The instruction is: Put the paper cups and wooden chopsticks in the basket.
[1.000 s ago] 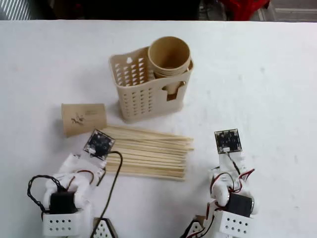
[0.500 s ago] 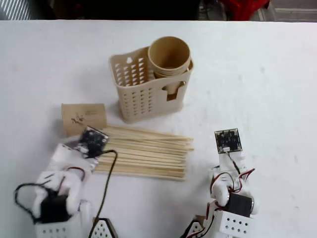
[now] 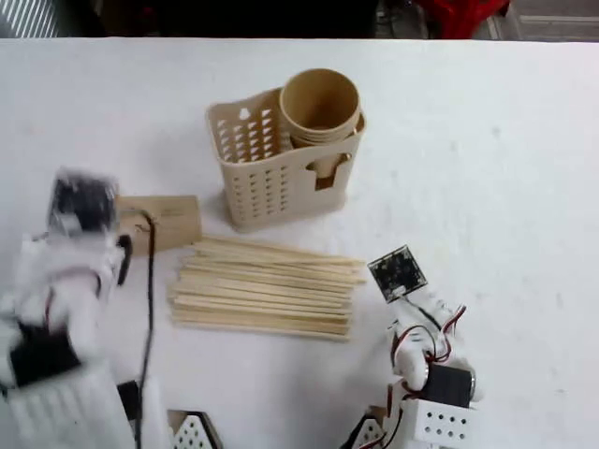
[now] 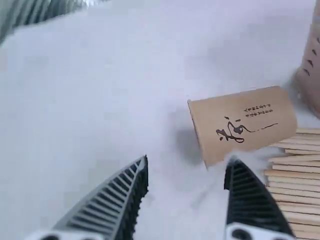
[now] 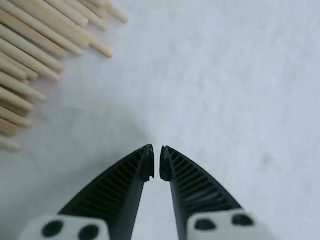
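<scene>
Currently: Station Status

The basket (image 3: 271, 178) stands upright on the bench (image 3: 487, 140) and serves as the reference point. A stack of paper cups (image 3: 320, 103) sits inside the basket, at the end farther from the loose paper cup (image 4: 242, 125).

The loose paper cup lies on its side on the bench, beside the basket and apart from it. Its mouth faces away from the basket.

The wooden chopsticks (image 3: 267, 285) lie in a flat bundle on the bench in front of the basket, on the arms' side. One end of the bundle lies close to the loose paper cup.

The left hand (image 4: 189, 160) is spread and holds nothing. It sits at the mouth end of the loose paper cup, farther from the basket than the cup. One fingertip is near the cup's rim.

The right hand (image 5: 156, 148) is pressed together, with only a sliver between the tips, and pinches nothing. It sits over bare bench in front of the basket, just past the chopstick ends on the side away from the loose paper cup.
</scene>
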Action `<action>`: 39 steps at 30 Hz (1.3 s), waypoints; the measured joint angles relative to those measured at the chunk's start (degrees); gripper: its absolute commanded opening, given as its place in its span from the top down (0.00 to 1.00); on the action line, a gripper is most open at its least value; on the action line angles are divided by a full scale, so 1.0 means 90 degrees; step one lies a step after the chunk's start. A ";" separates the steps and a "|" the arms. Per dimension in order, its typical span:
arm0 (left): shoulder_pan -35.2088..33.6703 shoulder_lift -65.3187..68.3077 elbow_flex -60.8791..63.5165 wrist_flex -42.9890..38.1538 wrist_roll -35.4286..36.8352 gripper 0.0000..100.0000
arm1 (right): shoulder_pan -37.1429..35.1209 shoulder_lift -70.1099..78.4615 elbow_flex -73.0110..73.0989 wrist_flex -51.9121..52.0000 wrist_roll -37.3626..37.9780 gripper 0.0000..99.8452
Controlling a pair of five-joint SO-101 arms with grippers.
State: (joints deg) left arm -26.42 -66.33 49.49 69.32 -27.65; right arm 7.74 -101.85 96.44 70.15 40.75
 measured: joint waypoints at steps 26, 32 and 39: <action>-0.0049 0.7287 -0.3321 -0.0215 0.1465 0.68 | 0.0000 0.0000 0.0000 0.0000 0.0010 0.96; 0.0274 0.7453 -0.3370 -0.0440 0.1465 0.68 | 0.0000 0.0000 0.0000 0.0000 0.0010 0.96; 0.0830 0.7590 -0.3350 -0.0440 0.1446 0.68 | 0.0000 0.0000 0.0000 0.0000 0.0010 0.96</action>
State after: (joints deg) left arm -18.95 1.98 19.34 65.36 -14.64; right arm 7.74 -101.85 96.44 70.15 40.84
